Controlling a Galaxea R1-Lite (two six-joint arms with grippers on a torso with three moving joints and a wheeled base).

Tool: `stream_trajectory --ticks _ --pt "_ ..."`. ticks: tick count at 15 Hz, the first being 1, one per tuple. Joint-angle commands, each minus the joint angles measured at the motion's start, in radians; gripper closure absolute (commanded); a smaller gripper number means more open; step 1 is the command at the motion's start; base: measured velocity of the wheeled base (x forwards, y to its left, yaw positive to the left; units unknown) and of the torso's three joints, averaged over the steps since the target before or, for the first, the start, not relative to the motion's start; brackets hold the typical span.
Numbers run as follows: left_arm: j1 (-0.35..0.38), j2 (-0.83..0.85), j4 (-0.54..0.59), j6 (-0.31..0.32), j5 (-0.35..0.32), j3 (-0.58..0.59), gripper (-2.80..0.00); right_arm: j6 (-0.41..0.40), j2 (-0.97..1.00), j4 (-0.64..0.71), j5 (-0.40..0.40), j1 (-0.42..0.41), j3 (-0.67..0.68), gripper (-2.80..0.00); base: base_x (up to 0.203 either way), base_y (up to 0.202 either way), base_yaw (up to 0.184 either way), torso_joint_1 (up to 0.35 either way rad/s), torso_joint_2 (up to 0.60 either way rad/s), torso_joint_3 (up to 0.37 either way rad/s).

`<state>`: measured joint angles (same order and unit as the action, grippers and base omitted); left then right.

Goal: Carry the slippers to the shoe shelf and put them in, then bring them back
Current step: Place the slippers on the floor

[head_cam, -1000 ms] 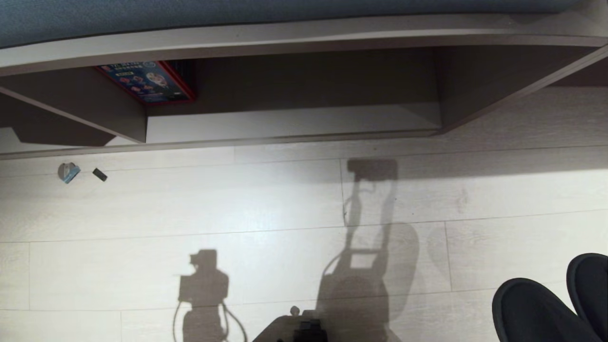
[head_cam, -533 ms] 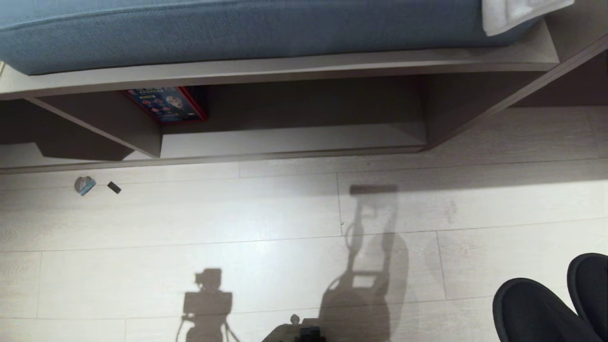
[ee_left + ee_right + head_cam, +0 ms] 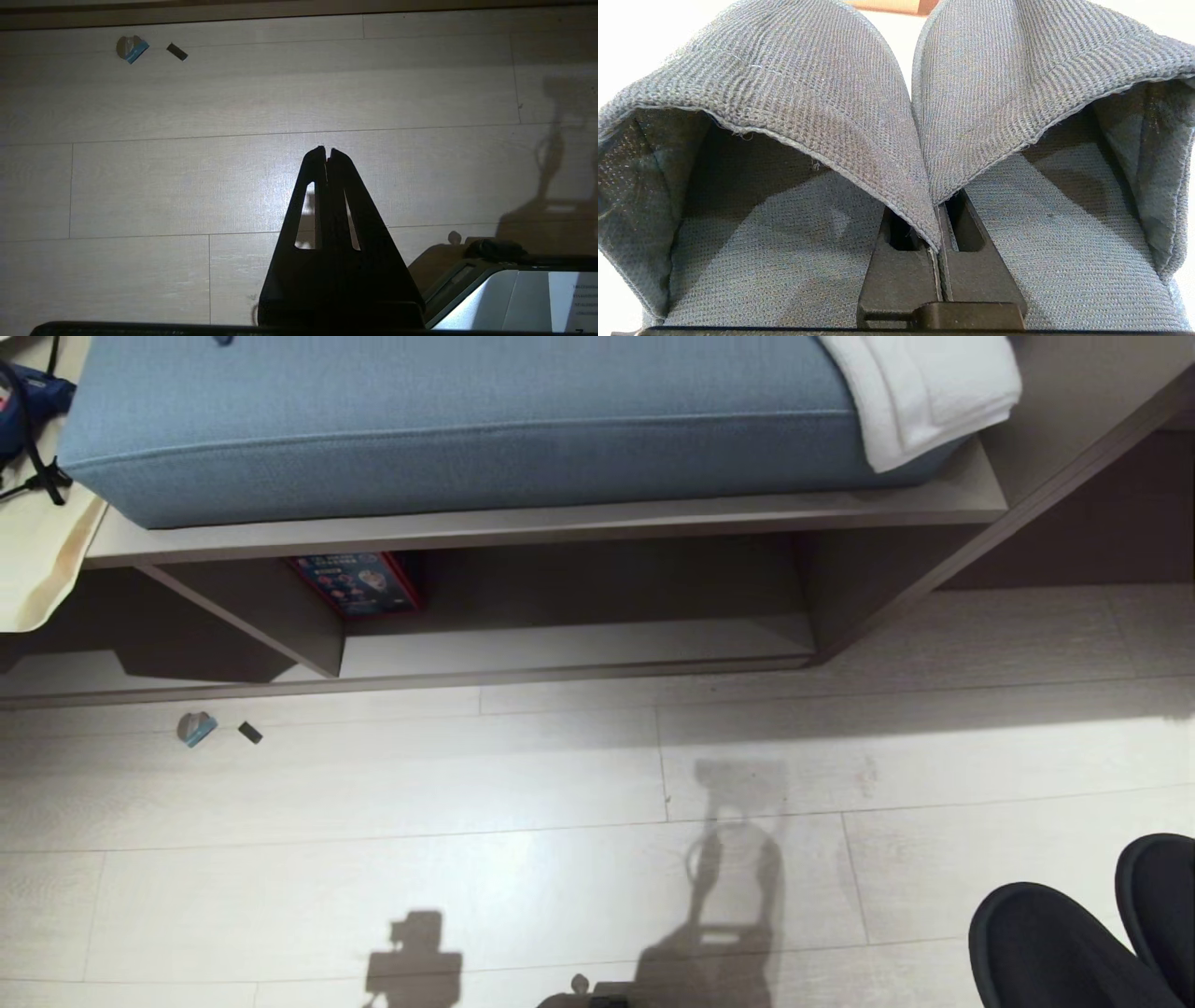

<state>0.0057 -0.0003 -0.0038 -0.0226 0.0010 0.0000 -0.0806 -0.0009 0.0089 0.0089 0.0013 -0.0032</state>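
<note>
Pale plank floor (image 3: pixel 523 784) — right claw (image 3: pixel 937 242) pinching the slippers (image 3: pixel 924 116), left claw (image 3: pixel 327 151) pressed together, pointing floorward.

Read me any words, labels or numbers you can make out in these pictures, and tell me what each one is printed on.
No text can be read.
Red-edged printed box in the shoe shelf: coloured print and pictures, too small and blurred to read.
Pale panel on the robot's base, left wrist view: small dark lines of print at its edge, too small to read.
Slippers: plain knit, no label showing.
</note>
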Motion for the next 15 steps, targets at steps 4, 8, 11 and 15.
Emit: stream_trajectory --ticks 4,8,11,15 --pt "0.0 0.002 -0.001 0.0 0.001 0.0 0.0 -0.002 0.002 -0.001 0.0 0.0 0.0 0.0 0.0 0.0 0.0 0.001 0.0 0.201" --pt "0.0 0.0 -0.001 0.0 0.001 0.0 0.0 -0.001 0.002 -0.001 0.0 0.0 0.0 0.0 0.0 0.0 0.0 0.001 0.0 0.199" --pt "0.0 0.002 -0.001 0.0 0.001 0.0 0.0 -0.001 0.002 0.0 0.0 0.0 0.0 0.0 0.0 0.0 0.0 0.001 0.0 0.199" --pt "0.0 0.0 -0.001 0.0 0.001 0.0 0.0 -0.001 0.002 0.0 0.0 0.0 0.0 0.0 0.0 0.0 0.0 0.003 0.0 0.204"
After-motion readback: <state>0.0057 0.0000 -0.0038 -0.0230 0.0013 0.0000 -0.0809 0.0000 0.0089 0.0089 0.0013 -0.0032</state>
